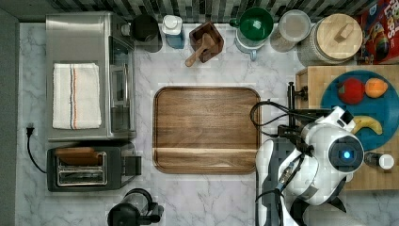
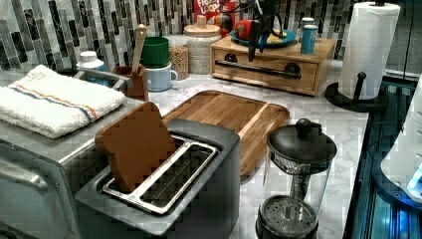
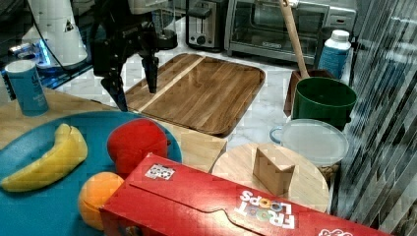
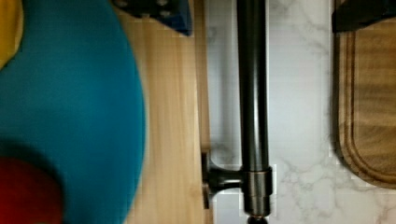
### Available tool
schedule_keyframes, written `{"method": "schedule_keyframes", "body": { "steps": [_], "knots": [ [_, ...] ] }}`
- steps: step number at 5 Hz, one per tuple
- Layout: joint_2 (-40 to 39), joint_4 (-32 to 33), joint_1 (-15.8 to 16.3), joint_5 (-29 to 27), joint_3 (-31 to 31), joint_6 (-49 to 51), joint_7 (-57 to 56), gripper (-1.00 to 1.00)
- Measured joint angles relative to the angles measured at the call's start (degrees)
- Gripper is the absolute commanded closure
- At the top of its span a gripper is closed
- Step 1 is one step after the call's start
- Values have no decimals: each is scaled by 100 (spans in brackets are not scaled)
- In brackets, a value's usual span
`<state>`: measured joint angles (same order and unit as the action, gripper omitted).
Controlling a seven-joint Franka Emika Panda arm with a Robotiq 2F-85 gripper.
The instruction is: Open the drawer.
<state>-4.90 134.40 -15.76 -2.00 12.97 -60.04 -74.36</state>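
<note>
Hanging above the drawer (image 2: 266, 68), the black gripper (image 3: 135, 91) has its two tapered fingers spread apart with nothing between them; in the right view its tips sit over the front edge of the light wooden unit; the drawer is a pale butcher-block box at the counter's (image 1: 207, 197) edge on the top view's right, its front closed and flush in the left view; a long thin black bar handle (image 4: 252, 93) runs across that front on round black mounts, smooth and cylindrical, with white marble showing beneath it in the wrist view; a round teal plate (image 1: 383, 110) lies on top of the box, carrying a yellow banana (image 3: 46, 160), a glossy red apple (image 3: 135, 140) and an orange fruit (image 3: 96, 194); a small blue canister (image 3: 28, 87) stands on the same top; just beside the box, mid-counter, lies a darker brown tray (image 1: 206, 129), rounded at its corners, grained, with a shallow raised rim; the counter is white marble with grey veins, backed by a wall of narrow grey and dark tiles; a brushed steel oven (image 1: 89, 75) with a folded white towel (image 1: 76, 95) on it occupies the far end, a dark toaster (image 1: 89, 167) beside it; a paper towel roll (image 2: 367, 47) stands upright on a black holder.
</note>
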Motion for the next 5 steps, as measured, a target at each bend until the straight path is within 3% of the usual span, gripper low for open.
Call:
{"method": "schedule_keyframes", "body": {
  "steps": [5],
  "knots": [
    [-97, 392, 253, -211, -218, -353, 56, -100]
  ]
}}
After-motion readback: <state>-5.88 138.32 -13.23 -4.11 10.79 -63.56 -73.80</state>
